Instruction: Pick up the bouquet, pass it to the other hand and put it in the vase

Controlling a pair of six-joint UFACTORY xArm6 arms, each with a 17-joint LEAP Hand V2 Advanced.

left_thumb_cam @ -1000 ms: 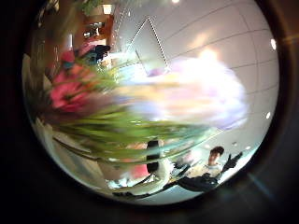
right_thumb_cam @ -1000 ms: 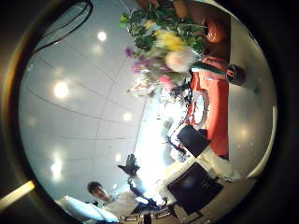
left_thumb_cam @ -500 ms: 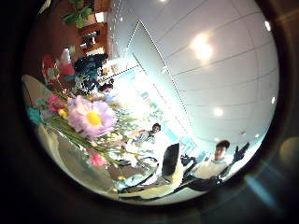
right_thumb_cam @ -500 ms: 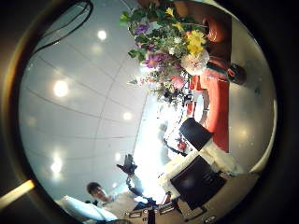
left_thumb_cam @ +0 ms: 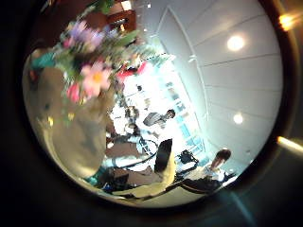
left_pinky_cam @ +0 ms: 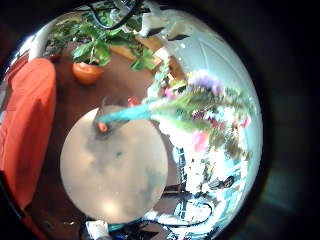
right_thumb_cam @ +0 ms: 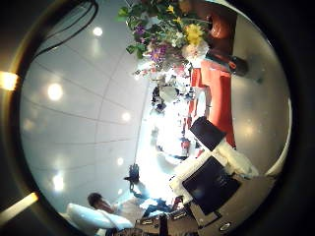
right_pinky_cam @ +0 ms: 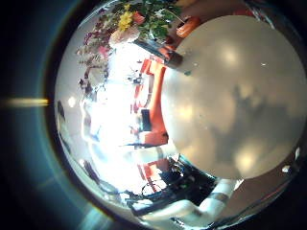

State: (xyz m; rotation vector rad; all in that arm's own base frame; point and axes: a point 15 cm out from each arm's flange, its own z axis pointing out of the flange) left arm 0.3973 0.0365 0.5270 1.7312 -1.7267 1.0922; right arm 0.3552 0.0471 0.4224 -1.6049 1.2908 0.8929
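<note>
The bouquet (left_pinky_cam: 205,100) stands with its stems in a slim vase (left_pinky_cam: 128,114) on the round table (left_pinky_cam: 120,185), seen in the left little finger side palm view. The left thumb side palm view shows the flowers (left_thumb_cam: 90,57) beside the table top (left_thumb_cam: 66,142), a short way from the left hand. The right little finger side palm view shows the bouquet (right_pinky_cam: 120,29) and vase (right_pinky_cam: 163,53) at the table's rim (right_pinky_cam: 240,105), away from the right hand. The right thumb side palm view shows bouquet (right_thumb_cam: 167,34) and vase (right_thumb_cam: 236,64) too.
A potted plant (left_pinky_cam: 95,45) stands on the floor beyond the table, and a sofa (left_pinky_cam: 25,120) runs along one side of it. Boxy arm parts (right_thumb_cam: 212,182) show in the right thumb side palm view.
The left palm has moved back from the bouquet: the flowers filled its view a second ago and are now smaller and farther. In the right thumb view the bouquet has barely shifted.
</note>
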